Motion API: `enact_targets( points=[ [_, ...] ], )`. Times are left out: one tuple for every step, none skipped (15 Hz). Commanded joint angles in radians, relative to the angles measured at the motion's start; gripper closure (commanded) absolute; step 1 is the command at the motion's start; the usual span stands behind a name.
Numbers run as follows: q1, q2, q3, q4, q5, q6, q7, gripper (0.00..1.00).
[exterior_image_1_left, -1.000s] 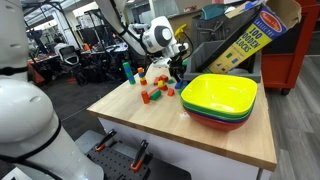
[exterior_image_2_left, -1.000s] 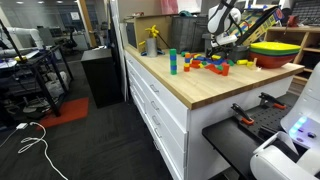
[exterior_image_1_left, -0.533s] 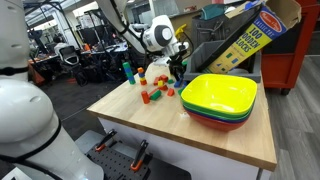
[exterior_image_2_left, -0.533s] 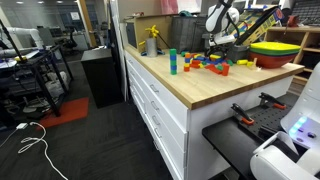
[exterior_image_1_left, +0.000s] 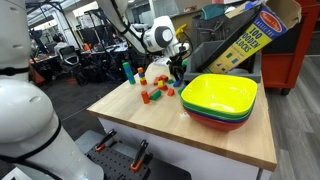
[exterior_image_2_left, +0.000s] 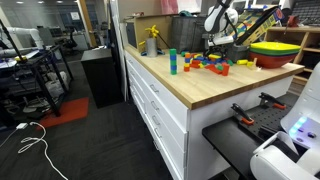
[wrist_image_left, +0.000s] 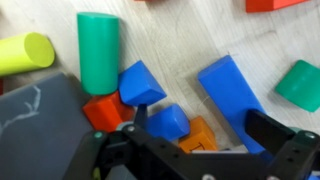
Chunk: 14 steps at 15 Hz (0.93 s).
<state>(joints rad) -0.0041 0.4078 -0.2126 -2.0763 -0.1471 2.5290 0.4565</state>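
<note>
blocks (wrist_image_left: 232, 90): painted wood, smooth, satin sheen; table (wrist_image_left: 190, 35): pale wood, fine grain, matt; gripper (wrist_image_left: 200, 130): black, matt, plastic-looking; slab (wrist_image_left: 40, 125): dark, matt, chalk-scuffed; bowls (exterior_image_1_left: 222, 95): bright plastic, glossy; box (exterior_image_1_left: 250, 35): printed cardboard; drawers (exterior_image_2_left: 160, 95): white, smooth

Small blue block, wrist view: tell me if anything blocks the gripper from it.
Other blocks do, between it and the right finger. The small blue block lies within the span of the open gripper, with an orange block close beside it.
</note>
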Motion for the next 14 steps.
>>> enact_targets(
  points=[
    [0.018,0.011,-0.037,-0.002,-0.046,0.012,0.028,0.0],
    [0.02,0.008,-0.042,-0.005,-0.054,0.013,0.028,0.0],
    [0.023,0.005,-0.047,-0.007,-0.065,0.015,0.03,0.0],
    [0.025,0.001,-0.048,-0.009,-0.069,0.016,0.03,0.0],
    [0.028,-0.001,-0.05,-0.01,-0.077,0.016,0.033,0.0],
    [0.03,-0.003,-0.051,-0.005,-0.081,0.01,0.032,0.0],
    [0.033,-0.003,-0.053,0.002,-0.084,0.0,0.033,0.0],
    [0.033,-0.006,-0.053,0.003,-0.084,-0.003,0.031,0.0],
    [0.034,-0.011,-0.053,0.003,-0.085,-0.007,0.028,0.0],
    [0.033,-0.013,-0.052,0.002,-0.083,-0.01,0.026,0.0],
    [0.03,-0.019,-0.048,-0.001,-0.076,-0.01,0.02,0.0],
    [0.028,-0.025,-0.046,-0.003,-0.072,-0.01,0.017,0.0],
    [0.025,-0.031,-0.044,-0.006,-0.067,-0.009,0.014,0.0],
    [0.025,-0.035,-0.044,-0.008,-0.068,-0.007,0.014,0.0]
  ],
)
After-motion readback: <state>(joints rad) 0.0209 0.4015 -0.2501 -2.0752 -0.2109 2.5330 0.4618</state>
